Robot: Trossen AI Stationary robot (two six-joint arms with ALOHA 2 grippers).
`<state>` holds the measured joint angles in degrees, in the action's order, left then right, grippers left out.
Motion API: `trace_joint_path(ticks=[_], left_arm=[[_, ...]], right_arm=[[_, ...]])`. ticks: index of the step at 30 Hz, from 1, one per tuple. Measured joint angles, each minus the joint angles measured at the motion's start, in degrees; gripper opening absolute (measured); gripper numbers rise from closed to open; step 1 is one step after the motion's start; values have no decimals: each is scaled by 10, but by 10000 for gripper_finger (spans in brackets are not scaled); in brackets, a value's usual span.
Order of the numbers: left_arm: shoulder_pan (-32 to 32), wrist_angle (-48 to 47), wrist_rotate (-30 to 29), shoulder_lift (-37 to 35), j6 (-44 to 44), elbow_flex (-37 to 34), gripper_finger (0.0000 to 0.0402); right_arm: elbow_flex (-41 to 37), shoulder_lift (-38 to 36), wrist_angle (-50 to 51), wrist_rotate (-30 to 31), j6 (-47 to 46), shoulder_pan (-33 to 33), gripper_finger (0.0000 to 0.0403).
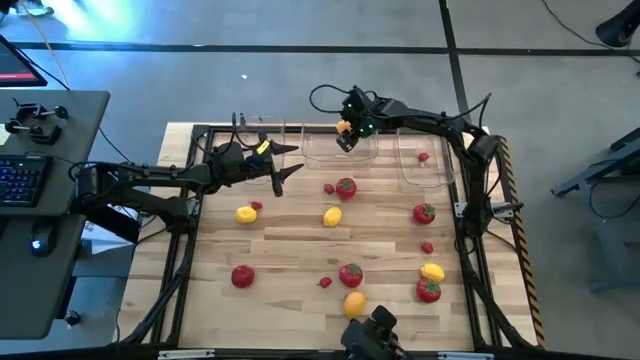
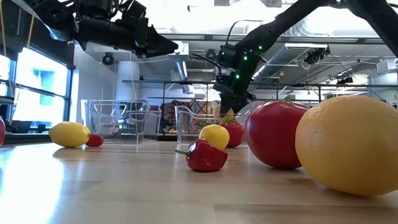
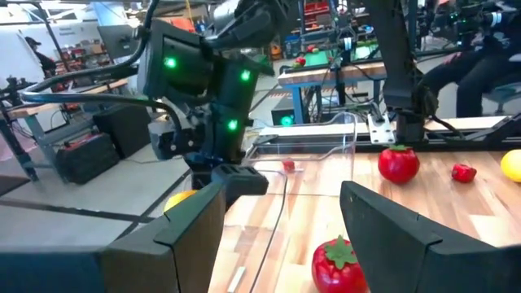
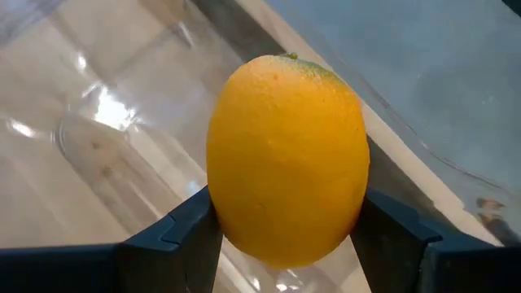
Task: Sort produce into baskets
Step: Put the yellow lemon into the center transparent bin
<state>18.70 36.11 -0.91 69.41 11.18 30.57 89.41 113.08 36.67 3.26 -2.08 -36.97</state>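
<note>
**Right gripper holds an orange citrus over the middle bin**

We see the right gripper [image 4: 285, 236] clamped on an orange citrus [image 4: 285, 159]; its two dark fingers [image 4: 175, 236] press the fruit's lower sides, and the fruit stands upright between them; from above, this gripper [image 1: 345, 135] hangs over the middle clear bin [image 1: 340, 155] at the table's far edge. We see the left gripper [image 3: 281, 220] with its fingers [image 3: 191, 224] spread wide apart and nothing between them; it [image 1: 285, 172] hovers just beside the left bin [image 1: 262, 130]. The right bin [image 1: 425, 165] holds one small red berry [image 1: 424, 157]; the other tomatoes, yellow citrus and berries lie scattered across the wooden table [image 1: 290, 250], well apart from both grippers.
</note>
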Motion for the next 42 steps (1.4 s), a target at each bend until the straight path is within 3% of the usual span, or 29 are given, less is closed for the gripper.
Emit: trace_joint_path(ticks=[8, 21, 42], left_arm=[[0, 1, 0, 0, 0, 0, 229], [0, -1, 0, 0, 14, 0, 229], [0, -3, 0, 0, 11, 0, 229]], right_arm=[[31, 5, 21, 6, 148, 20, 218], [72, 78, 89, 12, 304, 33, 218], [77, 91, 91, -10, 358, 5, 217]])
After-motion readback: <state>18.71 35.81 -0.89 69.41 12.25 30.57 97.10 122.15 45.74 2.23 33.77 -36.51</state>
